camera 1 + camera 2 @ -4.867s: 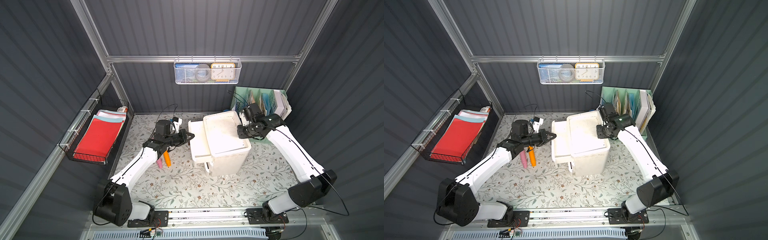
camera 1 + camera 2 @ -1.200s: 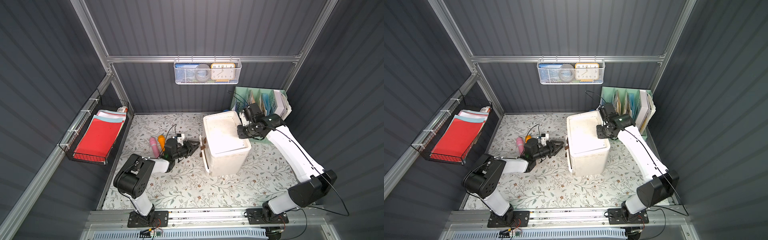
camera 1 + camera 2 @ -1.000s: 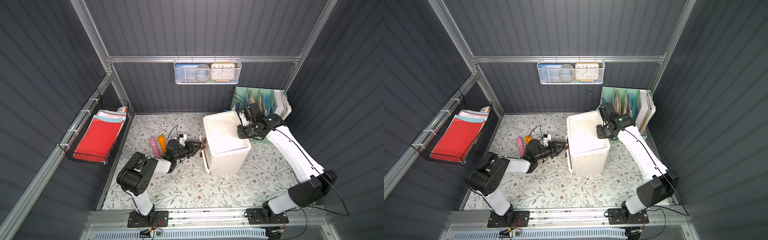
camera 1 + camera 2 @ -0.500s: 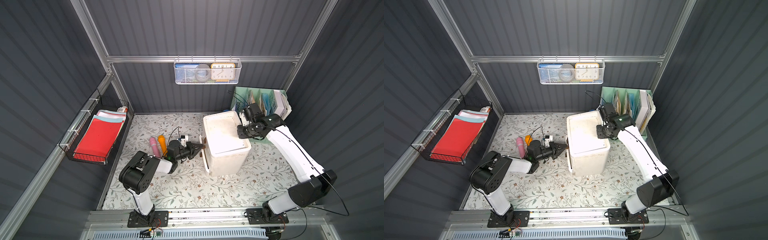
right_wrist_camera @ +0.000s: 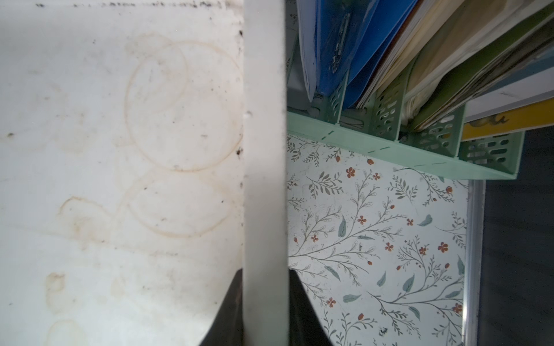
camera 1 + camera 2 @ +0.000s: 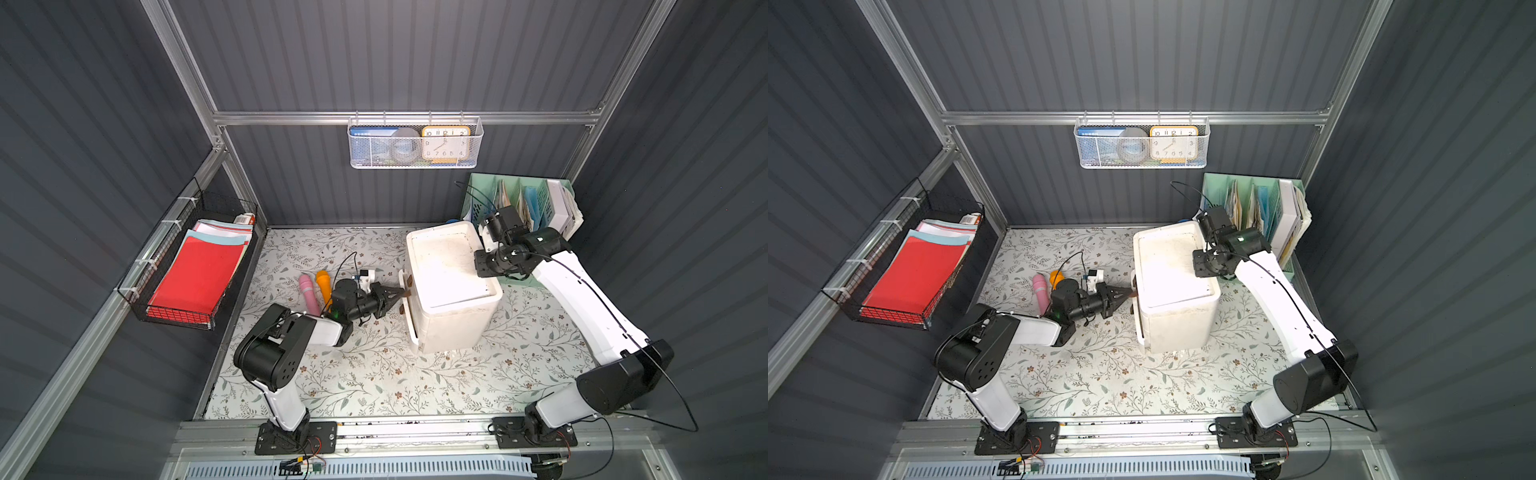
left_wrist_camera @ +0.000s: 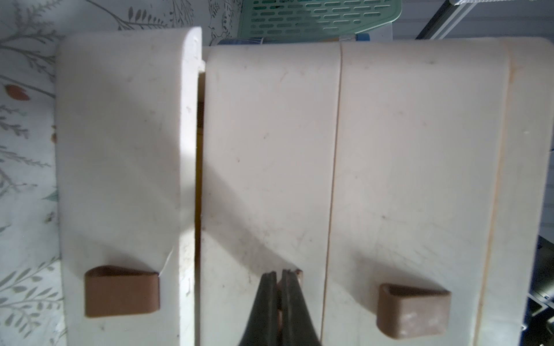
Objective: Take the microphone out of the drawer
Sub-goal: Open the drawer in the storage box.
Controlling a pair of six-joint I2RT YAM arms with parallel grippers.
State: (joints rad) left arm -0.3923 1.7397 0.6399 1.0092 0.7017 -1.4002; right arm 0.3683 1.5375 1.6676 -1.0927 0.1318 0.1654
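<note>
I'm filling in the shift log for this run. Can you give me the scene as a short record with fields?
left pincer: shut on the brown handle of the middle drawer
right pincer: shut on the raised top rim of the drawer unit
drawers: middle drawer flush; outer drawer beside it stands slightly out
loose items: pink item and orange item side by side near the left pincer

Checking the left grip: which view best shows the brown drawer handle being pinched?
The left wrist view: close up, the left gripper is shut on the brown drawer handle, mostly hiding it. Both top views show only a tiny speck; the right wrist view shows none.
</note>
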